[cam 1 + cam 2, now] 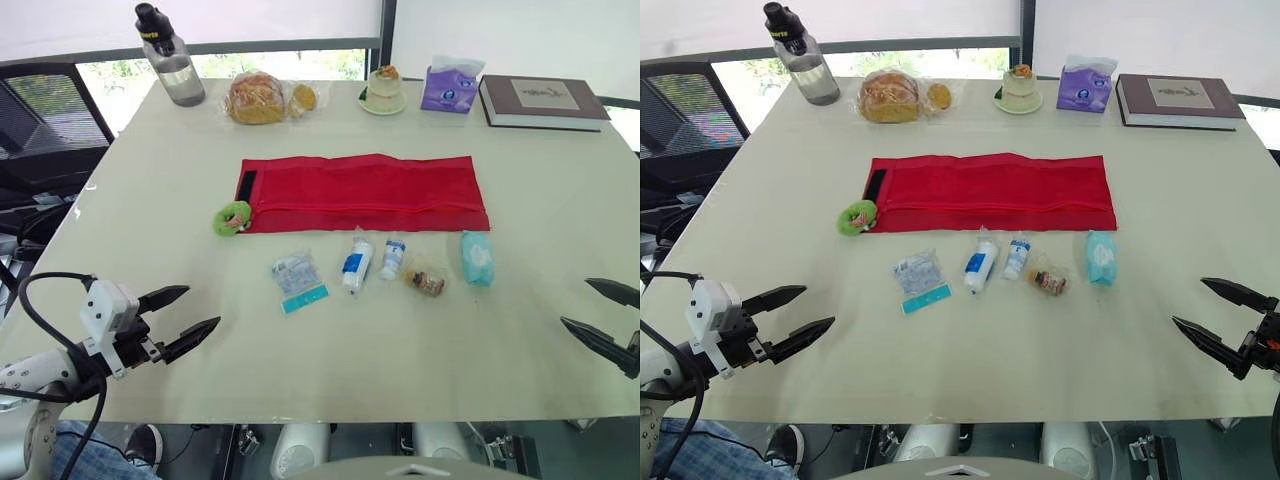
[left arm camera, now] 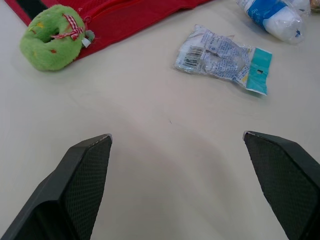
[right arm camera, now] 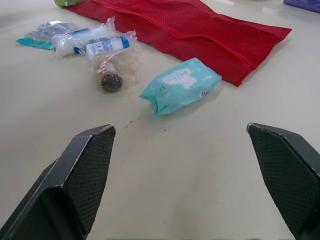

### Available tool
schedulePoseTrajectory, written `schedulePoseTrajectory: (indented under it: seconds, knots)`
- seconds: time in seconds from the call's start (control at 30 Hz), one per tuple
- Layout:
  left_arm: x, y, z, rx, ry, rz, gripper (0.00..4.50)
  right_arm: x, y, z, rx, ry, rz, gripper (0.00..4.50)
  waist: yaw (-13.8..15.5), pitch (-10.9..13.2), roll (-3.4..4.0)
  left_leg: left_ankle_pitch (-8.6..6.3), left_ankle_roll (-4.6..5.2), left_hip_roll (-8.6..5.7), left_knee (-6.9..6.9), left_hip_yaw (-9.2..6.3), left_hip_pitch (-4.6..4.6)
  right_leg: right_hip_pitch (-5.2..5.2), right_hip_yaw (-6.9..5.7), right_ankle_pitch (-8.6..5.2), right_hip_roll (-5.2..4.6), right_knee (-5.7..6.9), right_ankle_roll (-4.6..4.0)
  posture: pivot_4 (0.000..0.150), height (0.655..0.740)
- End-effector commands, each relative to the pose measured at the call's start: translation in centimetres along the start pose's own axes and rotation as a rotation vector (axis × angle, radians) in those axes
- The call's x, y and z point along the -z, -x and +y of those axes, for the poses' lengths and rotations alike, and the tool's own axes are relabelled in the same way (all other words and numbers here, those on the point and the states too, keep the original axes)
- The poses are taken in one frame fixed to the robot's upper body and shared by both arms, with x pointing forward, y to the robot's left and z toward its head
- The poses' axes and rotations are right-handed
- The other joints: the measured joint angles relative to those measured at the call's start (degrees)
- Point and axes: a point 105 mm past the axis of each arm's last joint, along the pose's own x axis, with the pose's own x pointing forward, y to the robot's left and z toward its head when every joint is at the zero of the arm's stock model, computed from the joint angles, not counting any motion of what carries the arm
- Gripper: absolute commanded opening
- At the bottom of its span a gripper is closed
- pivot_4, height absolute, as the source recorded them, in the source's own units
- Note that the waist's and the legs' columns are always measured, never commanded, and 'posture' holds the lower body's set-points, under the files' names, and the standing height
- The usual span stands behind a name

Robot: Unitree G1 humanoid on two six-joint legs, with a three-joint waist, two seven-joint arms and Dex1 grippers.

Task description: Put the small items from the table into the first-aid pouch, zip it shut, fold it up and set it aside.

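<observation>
The left gripper (image 1: 200,308) is being held low over the table (image 1: 330,375) near its front left corner. Its two black fingers (image 2: 75,185) are being spread wide apart and pointed inward, toward the table's middle, and the gripper is being held empty. The white left wrist (image 1: 108,315) is being carried just behind it, with a black cable (image 1: 45,285) being looped above it. The right gripper (image 1: 577,303) is being held near the front right corner. Its fingers (image 3: 85,170) are likewise being spread wide and empty, and are being pointed inward toward the left gripper.
</observation>
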Motion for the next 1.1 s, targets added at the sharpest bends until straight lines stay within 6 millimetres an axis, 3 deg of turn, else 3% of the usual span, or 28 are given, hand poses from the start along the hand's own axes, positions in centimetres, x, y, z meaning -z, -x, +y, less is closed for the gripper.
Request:
schedulePoseTrajectory:
  seconds: [0.03,0.73,0.87,1.1]
  knots:
    - [-0.8,-0.3,-0.5,0.021,-0.034,-0.031,4.49,-0.6,0.0,0.1,-0.010,0.023,-0.009,4.50,0.00,0.00,0.00,0.00,0.00,0.00,0.01,0.00,0.00,0.00,0.01,0.00,0.01,0.01,0.00,0.150,0.7400]
    - [-0.9,-0.5,-2.2,0.024,0.107,-0.056,4.49,-0.7,-1.8,0.1,-0.087,0.000,-0.045,4.50,-0.03,-0.02,0.00,0.01,0.01,0.17,0.31,0.29,0.16,-0.05,1.08,0.04,0.59,0.37,-0.27,0.150,0.7400]
    - [-1.6,-1.3,-3.5,0.045,0.253,-0.089,4.49,-2.1,-3.1,1.0,-0.133,0.012,-0.085,4.50,-0.03,-0.02,0.01,0.01,0.01,0.18,0.31,0.30,0.17,-0.05,1.10,0.05,0.59,0.37,-0.26,0.150,0.7400]
    - [-2.6,-2.9,-2.7,0.020,0.451,-0.070,4.49,-6.0,-6.8,4.4,-0.277,-0.023,-0.166,4.50,-0.03,-0.02,0.01,0.01,0.01,0.52,0.40,0.21,0.22,-0.05,1.20,0.02,0.93,0.50,-0.14,0.150,0.7400]
